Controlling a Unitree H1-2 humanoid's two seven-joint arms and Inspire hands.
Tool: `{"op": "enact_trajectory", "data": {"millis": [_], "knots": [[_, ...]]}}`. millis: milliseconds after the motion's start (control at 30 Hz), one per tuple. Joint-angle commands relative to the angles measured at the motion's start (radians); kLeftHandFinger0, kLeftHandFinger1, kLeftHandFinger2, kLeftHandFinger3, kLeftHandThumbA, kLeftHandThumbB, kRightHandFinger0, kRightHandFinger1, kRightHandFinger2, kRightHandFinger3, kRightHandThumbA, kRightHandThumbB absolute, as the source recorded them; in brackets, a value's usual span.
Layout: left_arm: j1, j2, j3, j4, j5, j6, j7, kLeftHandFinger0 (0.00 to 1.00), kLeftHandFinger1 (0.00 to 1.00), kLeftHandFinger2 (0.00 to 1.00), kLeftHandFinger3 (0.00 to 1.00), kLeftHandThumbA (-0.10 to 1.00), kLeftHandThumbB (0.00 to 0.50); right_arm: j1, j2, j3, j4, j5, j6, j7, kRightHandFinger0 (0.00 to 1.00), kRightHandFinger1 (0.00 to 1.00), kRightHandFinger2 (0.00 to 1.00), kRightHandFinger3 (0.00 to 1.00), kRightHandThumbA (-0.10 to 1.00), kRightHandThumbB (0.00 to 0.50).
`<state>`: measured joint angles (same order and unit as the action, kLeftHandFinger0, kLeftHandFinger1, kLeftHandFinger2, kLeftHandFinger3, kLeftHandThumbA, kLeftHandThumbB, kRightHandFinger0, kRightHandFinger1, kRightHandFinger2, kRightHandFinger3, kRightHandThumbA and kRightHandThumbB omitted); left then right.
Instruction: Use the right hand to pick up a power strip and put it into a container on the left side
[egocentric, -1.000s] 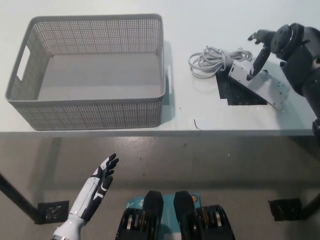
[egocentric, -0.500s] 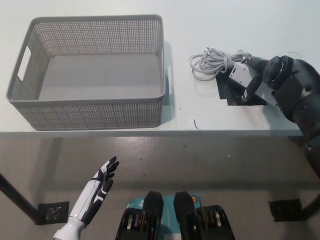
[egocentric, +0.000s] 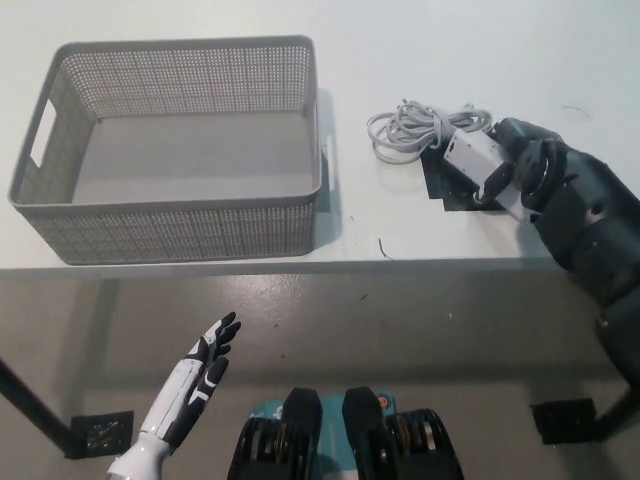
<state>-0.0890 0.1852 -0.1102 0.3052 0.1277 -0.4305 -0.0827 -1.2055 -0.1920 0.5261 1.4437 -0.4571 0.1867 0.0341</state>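
My right hand (egocentric: 520, 165) grips the power strip (egocentric: 473, 158) near the worktop's (egocentric: 400, 225) right edge; my left hand (egocentric: 195, 375) rests open below its front edge.

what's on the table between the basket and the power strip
In the head view, the coiled grey cable, a black patch and a small dark thread lie between the basket and power strip.

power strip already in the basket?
No: the power strip lies on the table under the right hand, right of the basket, whose inside shows only bare floor.
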Motion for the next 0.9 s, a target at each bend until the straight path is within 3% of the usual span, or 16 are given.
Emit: {"op": "enact_trajectory", "data": {"millis": [0,167,233,267,333,400,467,500,533,567,600,667,700,767,833,867], "knots": [[-0.040,0.035,-0.011,-0.036,0.031,-0.040,-0.003,1.00,1.00,1.00,1.00,1.00,0.261,0.078,-0.002,-0.041,0.010,0.009,-0.066,-0.315,0.47,0.54,0.65,0.76,-0.10,0.244],[-0.052,0.036,-0.014,-0.030,0.032,-0.040,-0.001,1.00,1.00,1.00,1.00,1.00,0.248,0.080,-0.012,-0.057,0.010,0.013,-0.100,-0.339,0.39,0.46,0.56,0.73,-0.10,0.244],[-0.055,0.035,-0.012,-0.030,0.020,-0.040,-0.009,1.00,1.00,1.00,1.00,1.00,0.257,0.081,-0.017,-0.085,0.011,0.035,-0.107,-0.336,0.43,0.49,0.59,0.83,-0.10,0.230],[-0.057,0.035,-0.011,-0.030,0.016,-0.040,-0.013,1.00,1.00,1.00,1.00,1.00,0.258,0.083,-0.020,-0.101,0.011,0.047,-0.122,-0.342,0.38,0.46,0.56,0.87,-0.10,0.233],[-0.060,0.038,-0.014,-0.029,0.014,-0.040,-0.014,1.00,1.00,1.00,1.00,1.00,0.250,0.081,-0.028,-0.145,0.011,0.082,-0.143,-0.318,0.40,0.49,0.61,0.87,-0.10,0.206],[-0.062,0.039,-0.016,-0.028,0.008,-0.040,-0.020,1.00,1.00,1.00,1.00,1.00,0.240,0.078,-0.031,-0.202,0.010,0.124,-0.157,-0.307,0.35,0.44,0.55,0.71,-0.10,0.217],[-0.063,0.041,-0.019,-0.027,0.005,-0.040,-0.022,1.00,1.00,1.00,1.00,1.00,0.230,0.069,-0.029,-0.271,0.011,0.171,-0.160,-0.289,0.27,0.39,0.52,0.69,-0.10,0.209],[-0.066,0.042,-0.021,-0.026,0.006,-0.040,-0.022,1.00,1.00,1.00,1.00,1.00,0.221,0.063,-0.028,-0.306,0.011,0.193,-0.164,-0.279,0.31,0.44,0.55,0.72,-0.10,0.212],[-0.070,0.045,-0.025,-0.026,0.012,-0.040,-0.018,1.00,1.00,1.00,1.00,1.00,0.213,0.055,-0.027,-0.410,0.010,0.282,-0.182,-0.249,0.26,0.39,0.47,0.62,-0.10,0.245],[-0.071,0.048,-0.029,-0.027,0.016,-0.040,-0.015,1.00,1.00,1.00,1.00,1.00,0.211,0.052,-0.023,-0.504,0.009,0.358,-0.200,-0.236,0.06,0.21,0.33,0.34,-0.10,0.244],[-0.071,0.050,-0.031,-0.027,0.020,-0.040,-0.013,0.99,1.00,1.00,1.00,1.00,0.213,0.046,-0.019,-0.583,0.008,0.426,-0.206,-0.210,0.01,0.07,0.18,0.18,-0.10,0.199],[-0.072,0.051,-0.033,-0.027,0.022,-0.040,-0.011,0.98,1.00,1.00,1.00,1.00,0.212,0.042,-0.016,-0.648,0.007,0.451,-0.206,-0.179,0.00,0.02,0.29,0.32,-0.10,0.168],[-0.072,0.054,-0.034,-0.027,0.026,-0.040,-0.009,0.97,1.00,1.00,1.00,1.00,0.218,0.032,-0.009,-0.744,0.005,0.535,-0.195,-0.123,0.00,0.00,0.34,0.39,-0.10,0.159],[-0.073,0.055,-0.034,-0.027,0.030,-0.040,-0.004,0.95,0.99,1.00,1.00,1.00,0.203,0.018,0.004,-0.896,0.004,0.656,-0.160,-0.075,0.00,0.06,0.66,0.76,-0.10,0.167],[-0.077,0.054,-0.036,-0.022,0.023,-0.040,-0.009,0.94,0.97,0.97,1.00,1.00,0.186,0.006,0.016,-0.973,0.003,0.705,-0.121,-0.033,0.00,0.04,0.71,0.99,-0.10,0.155],[-0.077,0.054,-0.035,-0.022,0.023,-0.040,-0.012,0.94,0.97,0.97,1.00,1.00,0.186,0.007,0.022,-0.998,0.002,0.718,-0.117,0.008,0.00,0.02,0.67,1.00,-0.10,0.145]]}}
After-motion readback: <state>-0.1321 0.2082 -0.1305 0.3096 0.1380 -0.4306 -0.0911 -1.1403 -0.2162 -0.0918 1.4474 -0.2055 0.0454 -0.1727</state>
